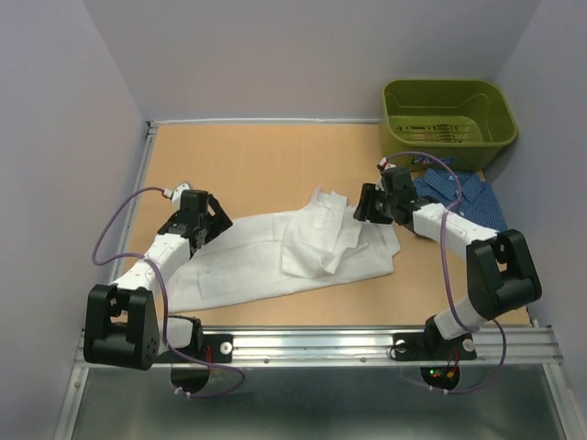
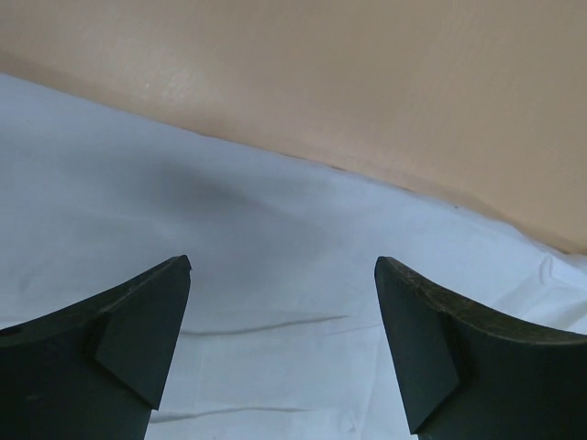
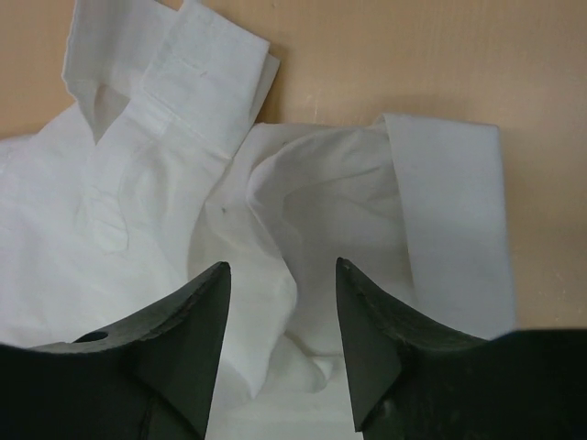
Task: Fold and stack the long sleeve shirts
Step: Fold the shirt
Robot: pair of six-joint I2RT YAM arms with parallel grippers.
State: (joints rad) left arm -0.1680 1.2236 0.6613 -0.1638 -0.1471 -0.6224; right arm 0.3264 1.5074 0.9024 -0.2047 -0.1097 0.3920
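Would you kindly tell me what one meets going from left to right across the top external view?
left fingers, white shirt, right fingers, dark blue shirt; the green bin overlaps that shirt sideways, so I leave it out.

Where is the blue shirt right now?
In the top view, the blue shirt lies at the right side of the table, just in front of the green bin and partly hidden by the right arm.
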